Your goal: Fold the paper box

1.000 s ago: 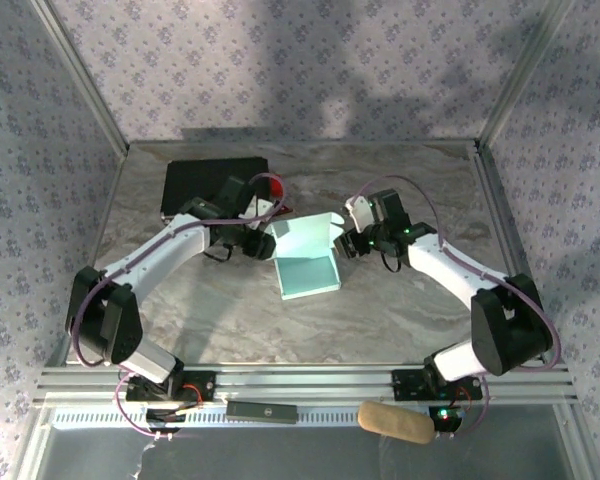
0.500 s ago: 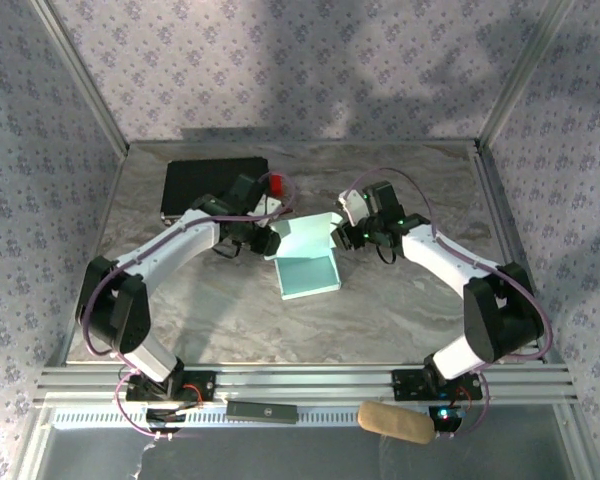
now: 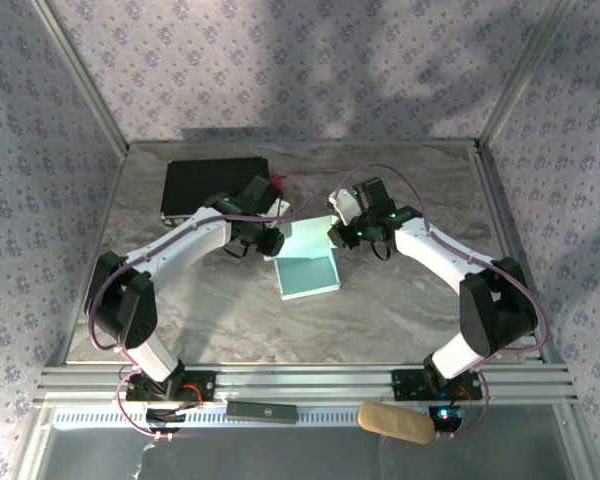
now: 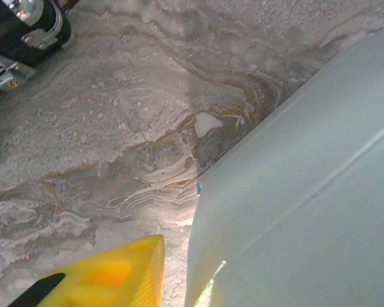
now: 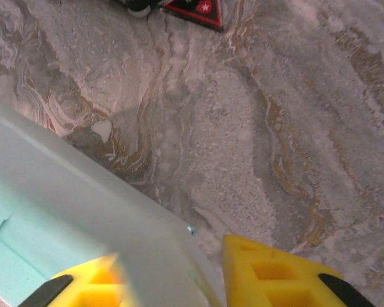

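Note:
The paper box [image 3: 308, 270] is pale light-blue card lying mid-table, with its back panel standing up between the two arms. My left gripper [image 3: 274, 241] is at the panel's left edge. In the left wrist view one yellow finger [image 4: 109, 278] stands a small gap off the paper box [image 4: 307, 192], and the card hides the other finger. My right gripper [image 3: 339, 234] is at the panel's right edge. Its jaws [image 5: 179, 275] straddle the card [image 5: 83, 198]: one finger shows blurred on the inner side, the other finger [image 5: 275, 272] stands just clear outside.
A black case [image 3: 215, 185] with red parts lies at the back left, close behind the left wrist. Its metal latches [image 4: 25, 38] show in the left wrist view. On the front rail lie a beige roll [image 3: 395, 422] and a small dark bar [image 3: 262, 409]. Patterned walls close in three sides.
Both grippers have moved inward onto the side edges of the box's back panel and their jaws have narrowed. The panel's flaps have been drawn in, so it looks narrower.

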